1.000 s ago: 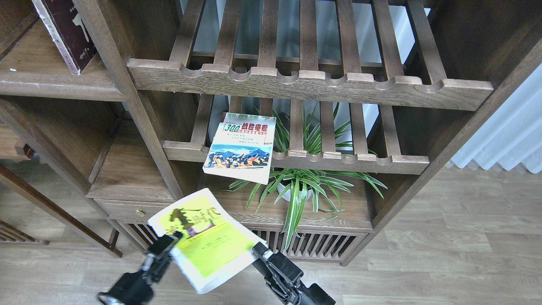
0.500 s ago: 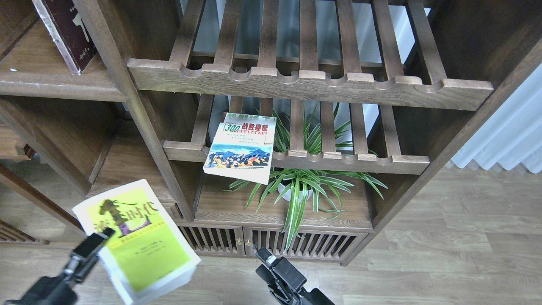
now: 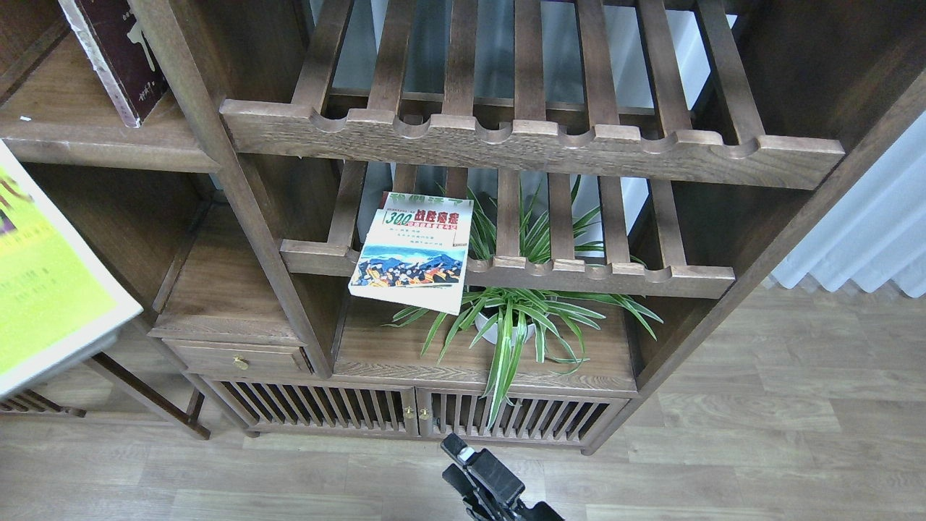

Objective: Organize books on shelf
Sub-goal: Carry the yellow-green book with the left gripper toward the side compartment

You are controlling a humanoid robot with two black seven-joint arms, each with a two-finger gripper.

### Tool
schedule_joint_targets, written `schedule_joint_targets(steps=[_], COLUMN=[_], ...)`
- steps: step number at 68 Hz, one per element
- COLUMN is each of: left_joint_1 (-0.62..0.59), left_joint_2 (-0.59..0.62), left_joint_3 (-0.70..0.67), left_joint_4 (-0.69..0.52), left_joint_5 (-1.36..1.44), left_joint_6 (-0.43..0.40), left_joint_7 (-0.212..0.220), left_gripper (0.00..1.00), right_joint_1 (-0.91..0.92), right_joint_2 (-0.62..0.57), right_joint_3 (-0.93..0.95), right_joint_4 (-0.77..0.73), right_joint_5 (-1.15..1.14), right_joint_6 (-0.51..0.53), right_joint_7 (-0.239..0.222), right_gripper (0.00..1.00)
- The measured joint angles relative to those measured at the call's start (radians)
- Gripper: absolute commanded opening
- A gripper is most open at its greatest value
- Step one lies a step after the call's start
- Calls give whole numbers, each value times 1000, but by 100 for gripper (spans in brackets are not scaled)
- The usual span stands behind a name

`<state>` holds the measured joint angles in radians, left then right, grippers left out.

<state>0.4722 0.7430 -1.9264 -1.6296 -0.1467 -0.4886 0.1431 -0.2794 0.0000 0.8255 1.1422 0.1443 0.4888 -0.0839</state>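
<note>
The large yellow-green, white-edged paperback (image 3: 51,289) is raised at the far left edge, partly cut off by the frame; whatever holds it is out of view. My left gripper is not in view. The thick maroon book (image 3: 119,54) leans on the solid dark-brown shelf (image 3: 87,137) at top left. The small "300" paperback (image 3: 412,250) lies on the lower slatted rack (image 3: 579,275), overhanging its front rail. My right gripper (image 3: 457,463) is low at bottom centre, empty and away from the books; its fingers look dark and cannot be told apart.
An upper slatted rack (image 3: 528,141) with a scalloped rail spans the centre. A potted spider plant (image 3: 506,325) stands under the lower rack. A small drawer (image 3: 239,358) and slatted cabinet doors (image 3: 412,412) are below. A white curtain (image 3: 861,239) hangs at right.
The yellow-green paperback has moved left and up, from bottom centre to the far left edge. My left gripper has left the view. The right gripper has dropped slightly.
</note>
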Motion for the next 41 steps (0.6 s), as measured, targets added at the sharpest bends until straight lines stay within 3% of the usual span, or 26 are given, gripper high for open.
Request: schedule_joint_targets(steps=[24,41], left_joint_1=[-68,-233], left_joint_2=[96,181], left_joint_3=[-111,-132], left_joint_4=[18,95], left_joint_5=[8,58], left_joint_6=[0,0], left_joint_7=[65,96], left_gripper=[7,7], right_joint_1=[-1,-1], right_joint_2=[0,0], right_joint_3=[-6,-3], right_joint_4=[-3,-3], right_joint_5=[0,0], right_joint_6=[0,0], right_joint_7=[0,0], right_gripper=[91,91])
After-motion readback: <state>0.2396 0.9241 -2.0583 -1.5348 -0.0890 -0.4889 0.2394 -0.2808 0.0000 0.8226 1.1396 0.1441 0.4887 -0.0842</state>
